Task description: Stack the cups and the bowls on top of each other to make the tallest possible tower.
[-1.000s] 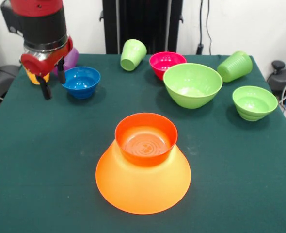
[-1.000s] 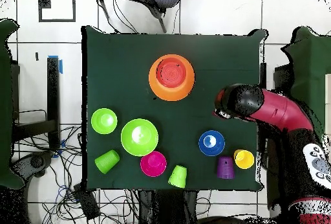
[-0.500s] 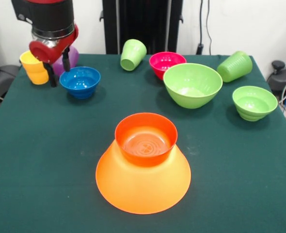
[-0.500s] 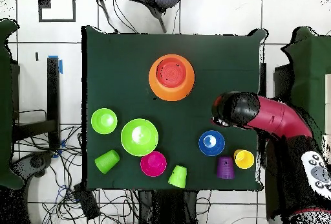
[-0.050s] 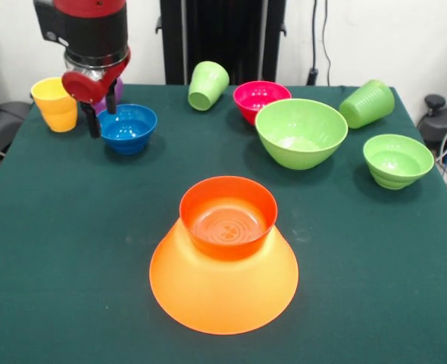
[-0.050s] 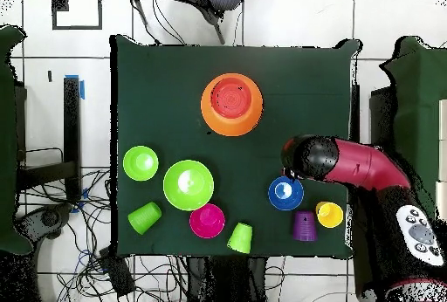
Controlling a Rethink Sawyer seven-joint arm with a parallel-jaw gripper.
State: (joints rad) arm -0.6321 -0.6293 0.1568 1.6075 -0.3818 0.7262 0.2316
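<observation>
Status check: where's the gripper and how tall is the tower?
Gripper open, at blue bowl rim, nothing held. Tower: red-orange bowl on inverted orange base only. Path unobstructed.

From above you see the red-orange bowl sitting on the upturned huge orange bowl on the green counter. The arm reaches in beside the blue bowl, near the purple cup and yellow cup.
</observation>
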